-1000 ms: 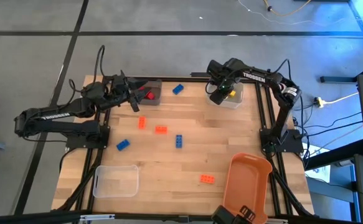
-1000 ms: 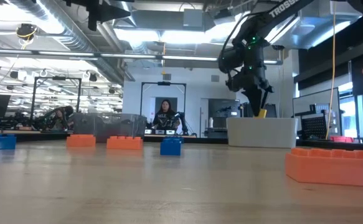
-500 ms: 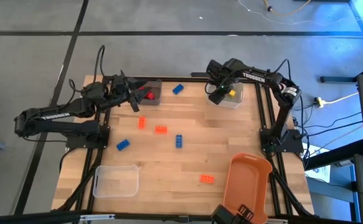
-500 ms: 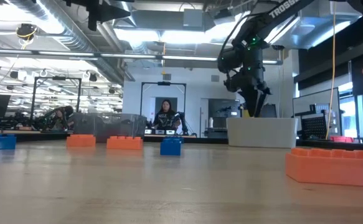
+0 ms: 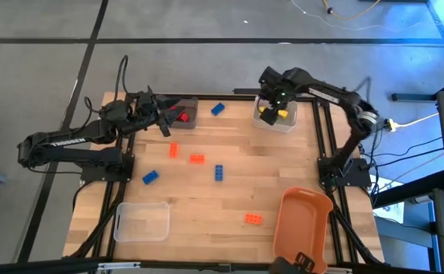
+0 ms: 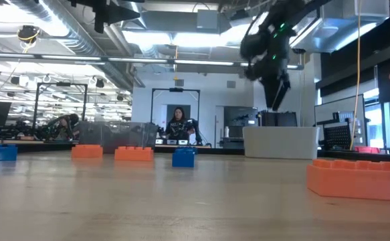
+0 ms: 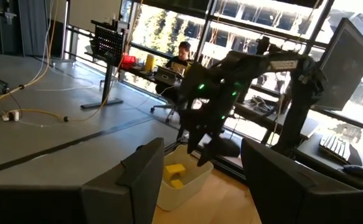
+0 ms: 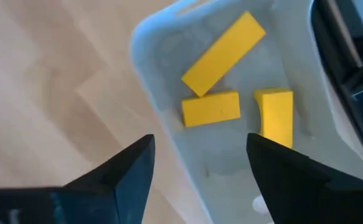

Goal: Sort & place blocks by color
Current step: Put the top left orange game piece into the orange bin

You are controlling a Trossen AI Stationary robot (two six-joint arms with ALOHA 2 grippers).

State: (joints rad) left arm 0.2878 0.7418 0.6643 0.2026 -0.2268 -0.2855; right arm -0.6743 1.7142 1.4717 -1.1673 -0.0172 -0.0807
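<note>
While the blocks lie scattered across the wooden worktop [image 5: 229, 198] in the high view, the right gripper [image 5: 270, 107] hangs over the clear bin [image 5: 276, 122] at two o'clock, jaws apart and empty, yellow blocks [image 5: 283, 114] lying inside; the left gripper [image 5: 163, 122] waits beside the dark bin [image 5: 190, 116] at eleven o'clock, which holds a red block [image 5: 181, 116], its jaws partway apart and apparently gripping nothing; loose pieces remain, a blue block [image 5: 218, 109] at twelve, two orange blocks [image 5: 196, 158] and two blue blocks [image 5: 218, 173] near the centre, one orange block [image 5: 253, 218] at five.

From the low view, the studded orange block [image 6: 356, 179] sits nearest; others line up farther off.

Through the left wrist view, its own fingers [image 7: 134, 180] stand apart with nothing between.

Seen from the right wrist view, three yellow blocks [image 8: 221, 53] rest in the bin, two plain rectangular bricks and one with a curved notch in its side.

Judging by their look, these are light, rigid, smooth plastic; best pinched across the two long flat sides, since studs and corners could slip.
</note>
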